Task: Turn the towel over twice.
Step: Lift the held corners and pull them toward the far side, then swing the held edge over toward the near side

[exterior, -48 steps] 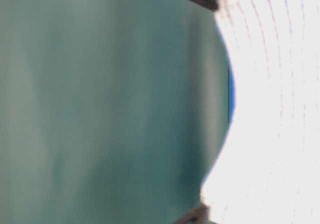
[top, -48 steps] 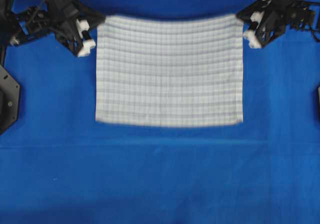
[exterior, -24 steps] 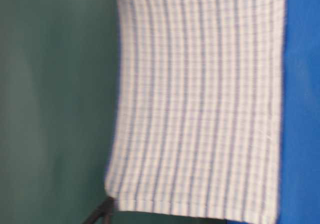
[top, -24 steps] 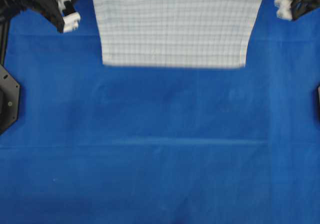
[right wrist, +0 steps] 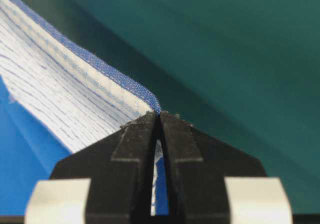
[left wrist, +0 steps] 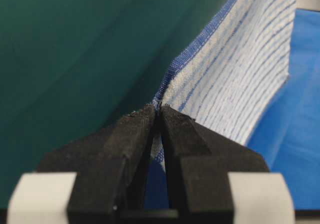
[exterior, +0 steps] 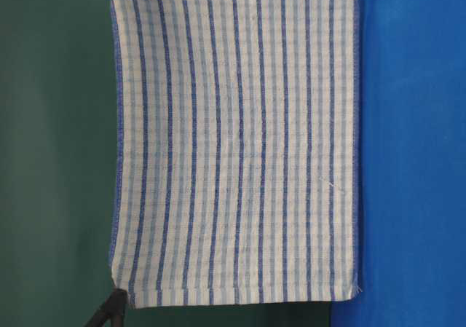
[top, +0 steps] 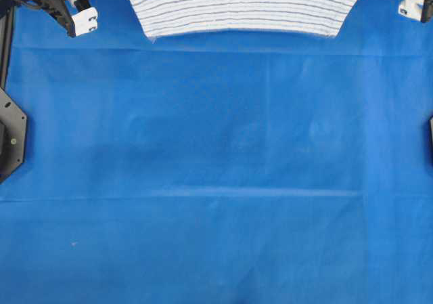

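The towel (exterior: 233,145), white with dark and light blue stripes, hangs upright and spread flat at the far end of the table. From overhead it is a narrow striped band (top: 243,6). My left gripper (left wrist: 157,109) is shut on one upper corner of the towel (left wrist: 235,69), with the cloth pinched between the black fingertips. My right gripper (right wrist: 160,115) is shut on the other upper corner of the towel (right wrist: 65,89). The towel's lower edge hangs close to the blue table covering (top: 216,168); I cannot tell whether it touches.
The blue covering spreads over the whole table, with a faint crease across the middle. Black arm mounts sit at the left edge (top: 10,135) and right edge (top: 430,135). A dark green backdrop (exterior: 51,152) stands behind the towel.
Both grippers have risen almost straight up with the towel's corners. The towel has gone from sloping over the table to hanging upright, and is sharper now.
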Available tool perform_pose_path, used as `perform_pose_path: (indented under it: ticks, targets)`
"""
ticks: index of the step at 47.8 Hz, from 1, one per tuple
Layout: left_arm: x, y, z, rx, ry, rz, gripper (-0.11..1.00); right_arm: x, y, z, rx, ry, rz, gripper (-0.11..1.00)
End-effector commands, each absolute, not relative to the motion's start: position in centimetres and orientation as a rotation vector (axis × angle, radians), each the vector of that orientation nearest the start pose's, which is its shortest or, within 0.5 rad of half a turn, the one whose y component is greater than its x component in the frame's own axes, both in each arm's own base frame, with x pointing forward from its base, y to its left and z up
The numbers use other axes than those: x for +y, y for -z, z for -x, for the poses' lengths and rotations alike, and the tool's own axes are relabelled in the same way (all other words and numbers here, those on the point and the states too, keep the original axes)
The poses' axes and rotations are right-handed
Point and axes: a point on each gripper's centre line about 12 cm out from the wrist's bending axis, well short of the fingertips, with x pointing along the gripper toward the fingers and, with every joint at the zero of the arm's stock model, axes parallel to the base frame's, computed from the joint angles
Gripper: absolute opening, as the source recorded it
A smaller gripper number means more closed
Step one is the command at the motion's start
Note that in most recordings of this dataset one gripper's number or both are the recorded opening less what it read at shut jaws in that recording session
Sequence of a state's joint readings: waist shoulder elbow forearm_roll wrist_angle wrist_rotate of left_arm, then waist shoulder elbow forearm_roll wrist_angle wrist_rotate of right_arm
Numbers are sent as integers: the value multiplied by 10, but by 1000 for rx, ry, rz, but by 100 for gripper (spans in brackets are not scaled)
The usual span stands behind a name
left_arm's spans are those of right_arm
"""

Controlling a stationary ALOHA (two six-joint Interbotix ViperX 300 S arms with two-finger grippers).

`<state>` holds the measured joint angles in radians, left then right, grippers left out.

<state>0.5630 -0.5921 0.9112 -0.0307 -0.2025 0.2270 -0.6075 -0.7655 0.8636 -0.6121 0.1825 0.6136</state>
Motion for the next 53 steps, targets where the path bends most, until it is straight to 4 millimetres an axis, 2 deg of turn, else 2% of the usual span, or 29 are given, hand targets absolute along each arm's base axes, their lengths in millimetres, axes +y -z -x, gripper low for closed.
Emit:
perform_pose_path:
  ticks: [1,11,20,25,41,53]
  targets:
    - [152,-313,-241,144,-554,-166,4,-151,-339,-198,213,703,-60,5]
    - [144,-304,-243,200,-519,-148,4,-141,-329,-204,265,677,-92,5]
    - [122,-282,-244,295,-444,-71,4,-114,-294,-213,418,610,-193,5]
    - [101,-260,-245,361,-367,-47,4,-94,-265,-220,527,551,-257,5]
    - [34,-191,-242,538,-152,91,4,-28,-191,-240,746,356,-390,5]
    - [-13,-152,-245,631,-27,215,4,21,-158,-251,865,252,-453,5]
